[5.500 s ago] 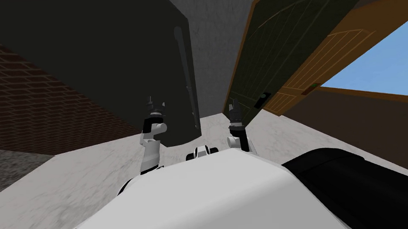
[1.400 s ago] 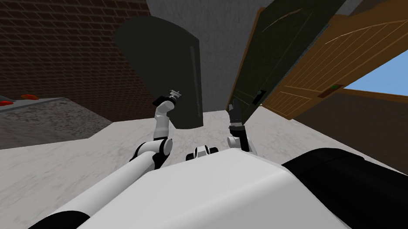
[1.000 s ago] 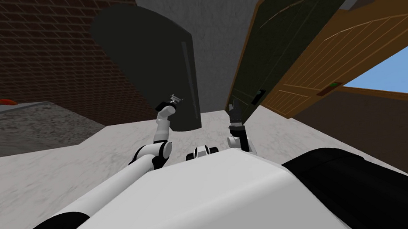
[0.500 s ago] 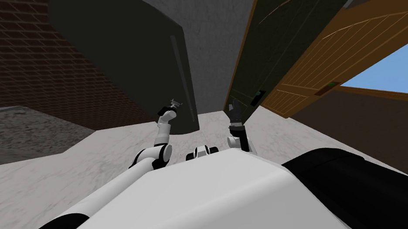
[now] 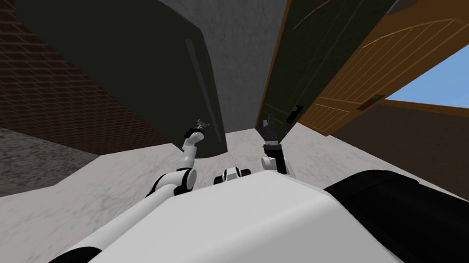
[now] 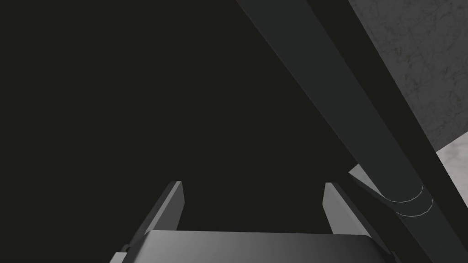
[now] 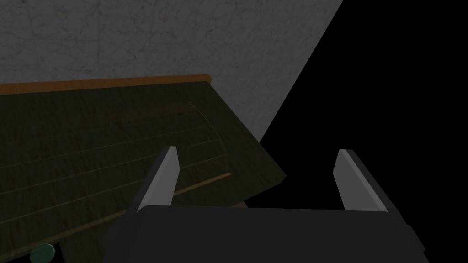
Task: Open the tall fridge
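Observation:
The tall fridge [image 5: 125,68] is a dark slab leaning across the upper left of the head view. A long dark handle bar [image 5: 199,84] runs along its right edge. My left gripper [image 5: 201,123] is stretched out to the fridge's front, near the handle's lower end. In the left wrist view the left gripper [image 6: 253,201] stands open against the fridge front [image 6: 114,91]. The handle [image 6: 333,91] passes just outside one finger [image 6: 338,210], not between the two. My right gripper [image 5: 267,122] is raised and open [image 7: 258,178], holding nothing.
A dark green door [image 5: 300,59] and a brown panelled door [image 5: 376,70] stand close on the right. A brick wall [image 5: 6,99] and a grey stone counter [image 5: 9,159] lie to the left. Pale marble floor [image 5: 105,179] runs up to the fridge.
I have moved closer to the fridge: it has grown and slid left in the head view, and the counter has slipped toward the left edge. My left gripper stays open by the handle's lower end.

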Controlling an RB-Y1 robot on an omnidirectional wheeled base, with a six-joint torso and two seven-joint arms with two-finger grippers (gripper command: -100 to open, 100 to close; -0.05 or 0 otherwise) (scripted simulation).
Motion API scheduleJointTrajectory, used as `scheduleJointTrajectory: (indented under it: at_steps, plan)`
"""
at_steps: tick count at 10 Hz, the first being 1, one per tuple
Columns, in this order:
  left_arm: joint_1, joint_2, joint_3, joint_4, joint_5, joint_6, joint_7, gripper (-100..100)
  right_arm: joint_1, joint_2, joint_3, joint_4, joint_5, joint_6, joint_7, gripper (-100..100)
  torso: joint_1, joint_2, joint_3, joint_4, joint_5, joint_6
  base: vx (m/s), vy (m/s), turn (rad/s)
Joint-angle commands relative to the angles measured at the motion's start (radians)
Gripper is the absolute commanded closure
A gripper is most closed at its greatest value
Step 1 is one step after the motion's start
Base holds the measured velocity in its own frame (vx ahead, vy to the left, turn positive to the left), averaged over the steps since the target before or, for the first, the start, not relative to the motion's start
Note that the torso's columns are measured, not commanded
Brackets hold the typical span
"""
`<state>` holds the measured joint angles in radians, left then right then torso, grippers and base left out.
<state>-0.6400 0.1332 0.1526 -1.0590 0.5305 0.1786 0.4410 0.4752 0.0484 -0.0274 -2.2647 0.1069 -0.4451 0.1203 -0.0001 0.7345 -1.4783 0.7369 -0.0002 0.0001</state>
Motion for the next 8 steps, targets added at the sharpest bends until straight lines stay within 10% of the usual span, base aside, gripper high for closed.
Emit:
scheduleJointTrajectory:
  at_steps: [1, 4, 7, 8]
  plan:
    - [0.026, -0.045, 0.006, 0.007, -0.020, -0.019, -0.008, -100, 0.000, 0.000, 0.000, 0.000, 0.000, 0.000, 0.000, 0, 0.001, 0.002, 0.001, 0.001, 0.000, 0.000, 0.106, -0.058, -0.012]
    - [0.044, -0.132, 0.003, 0.026, -0.026, -0.042, -0.014, -100, 0.000, 0.000, 0.000, 0.000, 0.000, 0.000, 0.000, 0, -0.001, 0.005, 0.003, 0.001, 0.000, 0.002, 0.060, -0.031, -0.026]
    - [0.028, -0.106, 0.002, 0.040, -0.018, -0.041, -0.011, -100, 0.000, 0.000, 0.000, 0.000, 0.000, 0.000, 0.000, 0, 0.001, -0.001, 0.000, 0.000, 0.000, 0.000, 0.069, -0.006, -0.007]
    - [0.027, -0.106, 0.002, 0.040, -0.018, -0.041, -0.010, 100, 0.000, 0.000, 0.000, 0.000, 0.000, 0.000, 0.000, 0, 0.001, 0.002, 0.001, 0.000, 0.000, 0.000, 0.008, -0.002, -0.011]
